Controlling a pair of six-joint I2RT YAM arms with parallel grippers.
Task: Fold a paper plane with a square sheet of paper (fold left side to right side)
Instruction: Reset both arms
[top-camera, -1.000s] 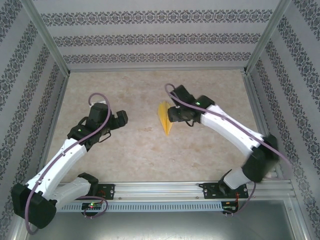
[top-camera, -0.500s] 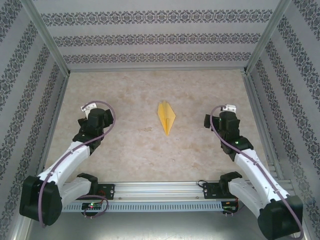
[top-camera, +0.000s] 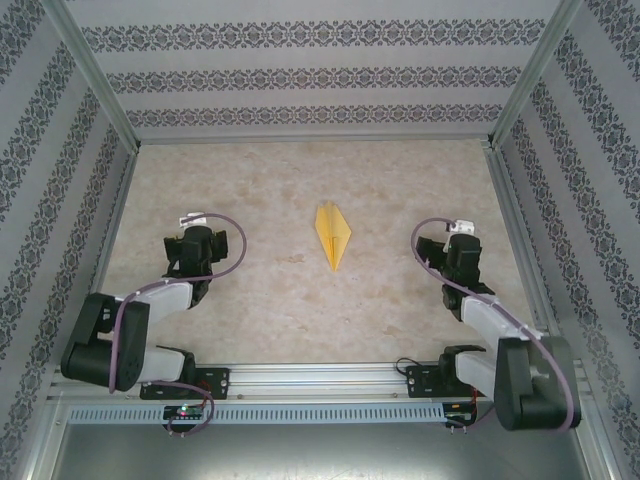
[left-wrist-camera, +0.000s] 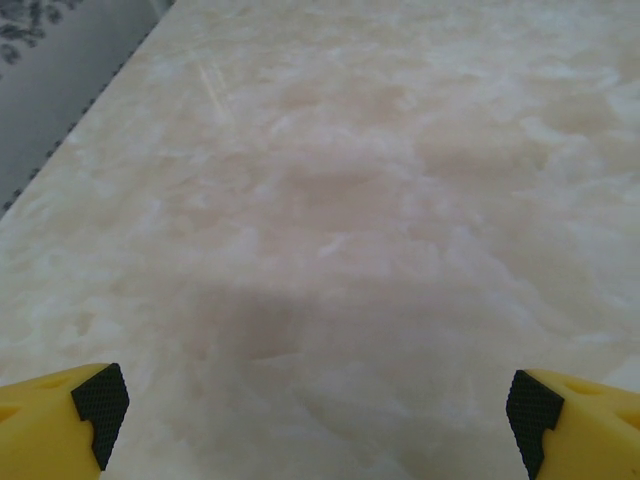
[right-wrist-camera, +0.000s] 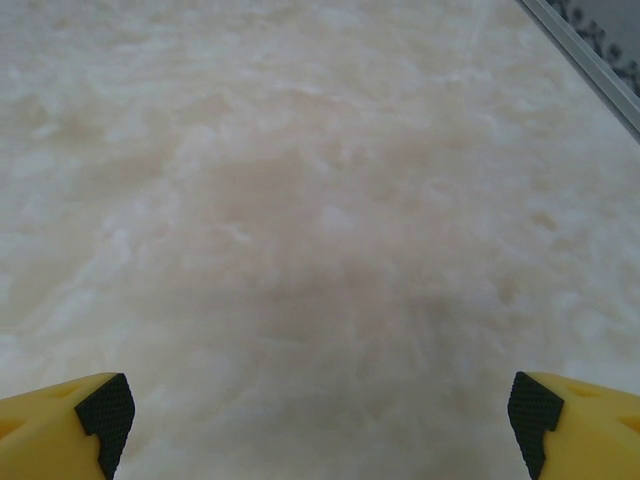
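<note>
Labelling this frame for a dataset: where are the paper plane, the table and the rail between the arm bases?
paper plane (top-camera: 333, 237), top view, centre crease.
table (top-camera: 270, 300), top view, bare surface near the plane.
rail (top-camera: 320, 377), top view, its middle stretch.

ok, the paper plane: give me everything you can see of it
The paper plane is plain yellow paper folded into a slim, pointed dart, with a crease running down its length. It lies flat on the pale marbled table, roughly in the middle. Its narrow tip points towards the near edge and its broader end towards the far wall, slightly skewed. It looks finished and intact. Only the table touches it.
</note>
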